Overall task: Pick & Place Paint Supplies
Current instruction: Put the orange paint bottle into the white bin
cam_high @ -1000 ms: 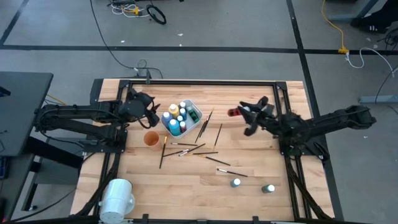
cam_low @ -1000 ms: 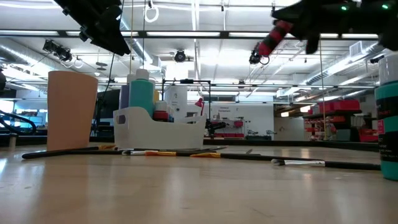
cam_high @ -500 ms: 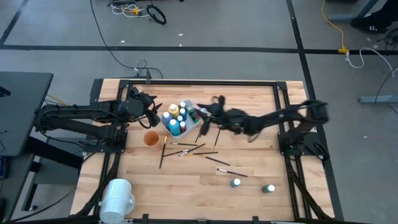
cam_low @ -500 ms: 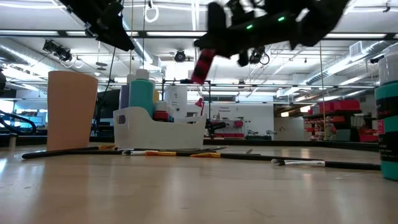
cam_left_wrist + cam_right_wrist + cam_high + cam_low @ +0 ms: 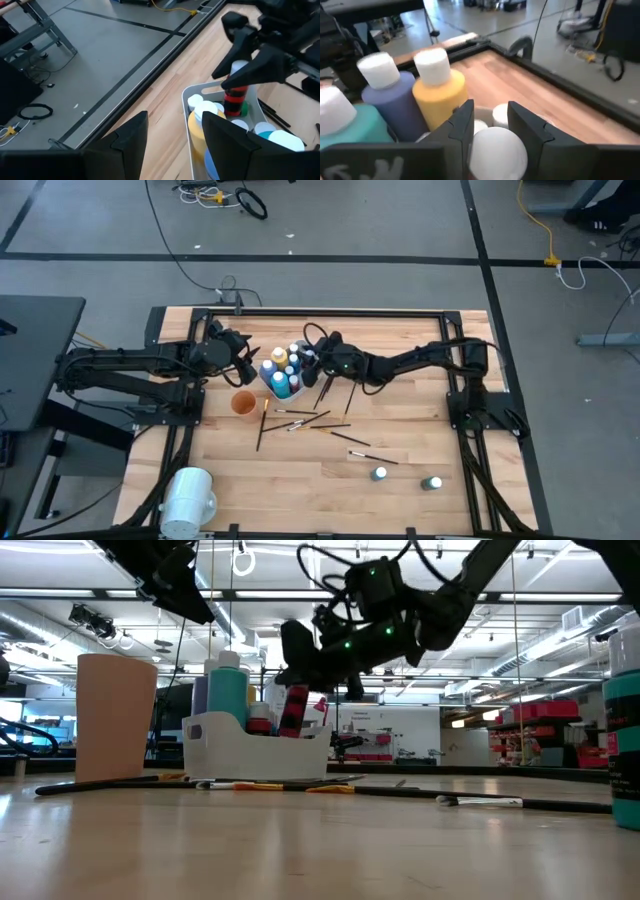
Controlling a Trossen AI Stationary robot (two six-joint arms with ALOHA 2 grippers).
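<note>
Right gripper (image 5: 300, 675) clamped on a red bottle (image 5: 294, 710) with a white cap, fingers closed partway around the cap end. Held upright, long axis vertical, directly below the fingers and partly sunk behind the near wall of the white tub (image 5: 255, 750). Seen from above, poised over the tub's right end (image 5: 318, 360), next to a green bottle (image 5: 242, 107) already standing there. Judged as the moment of lowering: straight down along the bottle's own axis, then release once the base is seated.

Inside the tub, crowded: a yellow bottle (image 5: 440, 97) and a blue bottle (image 5: 395, 100) close together, a teal bottle (image 5: 228, 690) tallest from table height, several more white caps between them. Little free room, so risk of knocking a neighbour or leaving the red one leaning.

Tub toward the far edge of the bench, left of middle. Just nearer than it, an orange cup (image 5: 243, 402). Brushes (image 5: 320, 418) scattered across the middle, none yet collected. Two more bottles (image 5: 380, 473) near the front right corner, well apart from the tub. Large white jug (image 5: 189, 496) at the front left corner.

Left gripper (image 5: 243, 358) parked half open and empty just left of the tub, nearer to it but idle.
</note>
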